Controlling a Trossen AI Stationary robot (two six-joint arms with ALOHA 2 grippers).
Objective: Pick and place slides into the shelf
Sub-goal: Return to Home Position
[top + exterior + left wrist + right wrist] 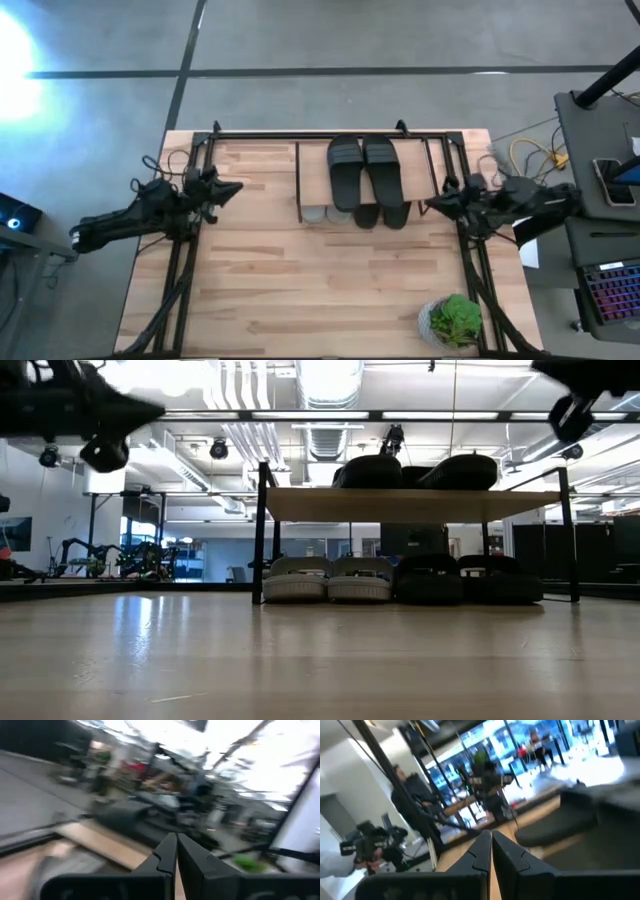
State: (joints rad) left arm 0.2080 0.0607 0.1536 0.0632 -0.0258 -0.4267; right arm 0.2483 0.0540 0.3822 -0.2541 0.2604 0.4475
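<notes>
Slides counted: six. Two black slides (345, 172) lie side by side on the top board of the shelf (312, 170). Beneath the board, on the desk (300, 290), two light grey slides (295, 580) and two further black slides (428, 582) stand in one row, with the grey pair toward the left arm's side. The shelf stands right of centre at the desk's far edge.

The left tool (237, 188) hangs raised, well apart from the shelf's left end, fingers pressed together and holding nothing. The right tool (430, 203) hangs at the shelf's right end — likewise pressed together, empty.

Other items: one potted plant (455, 320) at the desk's near right corner, and several people (412, 795) in the room beyond.
</notes>
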